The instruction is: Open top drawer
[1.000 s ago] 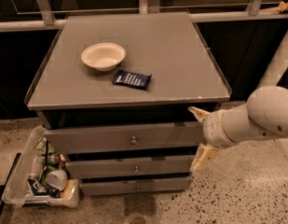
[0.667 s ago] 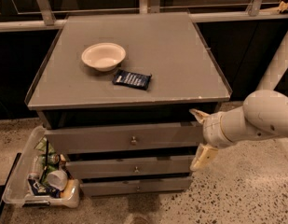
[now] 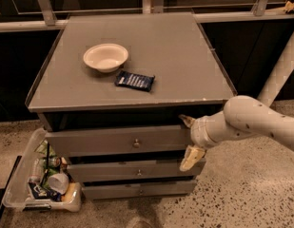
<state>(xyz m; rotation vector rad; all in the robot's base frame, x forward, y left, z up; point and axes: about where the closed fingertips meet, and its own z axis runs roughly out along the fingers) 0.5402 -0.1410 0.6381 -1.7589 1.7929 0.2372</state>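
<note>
Top drawer (image 3: pixel 108 141): smooth, matt grey panel; knob (image 3: pixel 136 143) of bright metal. Cabinet top (image 3: pixel 184 65): same matt grey finish. Bowl (image 3: pixel 105 57): matt off-white. Packet (image 3: pixel 134 80): glossy dark wrapper. Bin (image 3: pixel 13 189): clear plastic. Floor (image 3: pixel 241 194): smooth speckled stone. Gripper (image 3: pixel 189 140), at the drawer's right end with fingers spread: matt tan. Arm (image 3: pixel 251 120): smooth cream plastic shell.

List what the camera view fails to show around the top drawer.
Camera view:
- Top drawer inside: hidden by its front panel.
- Hand, at the drawer's right end: contact with the panel hidden by the hand itself.
- Arm: cut by the right edge.
- Packet print: too small.
</note>
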